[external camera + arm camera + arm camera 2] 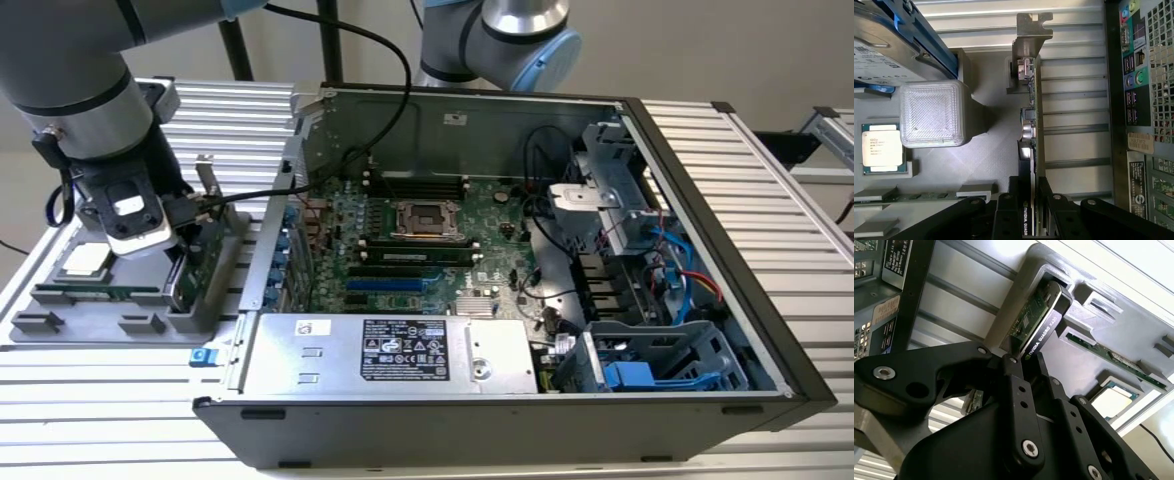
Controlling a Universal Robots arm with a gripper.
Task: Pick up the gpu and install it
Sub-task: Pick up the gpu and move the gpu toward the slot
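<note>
On the table's edge at the exterior view's left, tray: a grey parts tray (pixel 80 335) lies on the slatted table (pixel 747 140), with its long side a short way from the open computer case.
Tray, outer corner: a square processor chip (pixel 84 262) lies flat in its pocket. Just beside it, a thin memory stick (pixel 94 293) lies along the tray's near edge.
Gripper: the gripper (pixel 1029 192) comes down from above at the tray edge nearest the case. One black finger is on each face of the card and both look pressed to it, so I judge it clenched on the gpu.
Gpu: the gpu (pixel 200 270) stands on its long edge in a slot along that case-side edge of the tray, and it looks seated rather than lifted.
Long axis: it runs along the tray edge, parallel to the case wall. The silver bracket (pixel 1030 30) is at the far end, and the fingers grip the top edge towards the opposite end.
Direction from fingers: the card sits directly between and below them, and the rest of it extends away towards the bracket.
Computer case: the computer case (pixel 441 430) lies open to the exterior view's right of the tray, with a strip of bare table between them.
Motherboard: the green motherboard (pixel 400 250) faces up, and its blue expansion slots (pixel 387 285) near the tray side are uncovered, with no card in them.
</note>
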